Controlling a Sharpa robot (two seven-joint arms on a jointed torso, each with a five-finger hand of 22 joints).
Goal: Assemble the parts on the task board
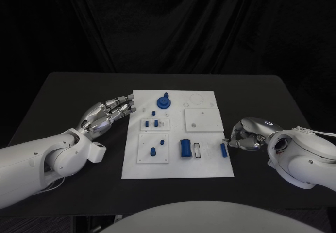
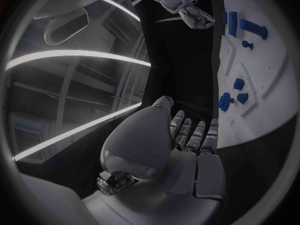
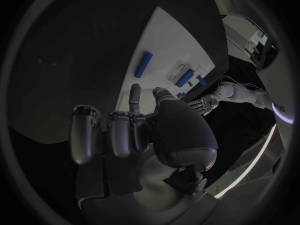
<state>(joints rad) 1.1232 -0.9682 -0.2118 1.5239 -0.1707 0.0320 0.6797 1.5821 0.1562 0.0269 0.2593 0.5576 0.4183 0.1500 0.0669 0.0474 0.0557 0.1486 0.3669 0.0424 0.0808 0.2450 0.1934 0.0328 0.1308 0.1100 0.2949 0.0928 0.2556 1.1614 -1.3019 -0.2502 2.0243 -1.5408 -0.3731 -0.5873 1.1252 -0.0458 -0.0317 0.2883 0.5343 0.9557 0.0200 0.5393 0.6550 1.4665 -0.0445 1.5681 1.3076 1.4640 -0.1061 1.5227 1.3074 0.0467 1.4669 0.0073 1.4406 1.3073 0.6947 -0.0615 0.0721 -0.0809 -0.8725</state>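
The white task board (image 1: pixel 133 167) lies in the middle of the black table. On it are a round blue part with a peg (image 1: pixel 164 101), small blue pieces (image 1: pixel 150 124), two blue pegs (image 1: pixel 161 142), a blue block (image 1: pixel 185 148) and a blue bar (image 1: pixel 224 149) at its right edge. My left hand (image 1: pixel 109 114) hovers at the board's left edge with fingers stretched and apart, holding nothing. My right hand (image 1: pixel 246 136) sits at the right edge with fingers curled in, empty. One right finger (image 3: pixel 134 92) points at the blue bar (image 3: pixel 145 64); whether it touches I cannot tell.
A white square plate (image 1: pixel 203 120) sits on the board's upper right, with a pale slim bar (image 1: pixel 199 150) beside the blue block. The dark tabletop (image 1: pixel 70 92) runs wide on both sides of the board. The left wrist view shows the board (image 2: pixel 275 85) and my right hand (image 2: pixel 194 15).
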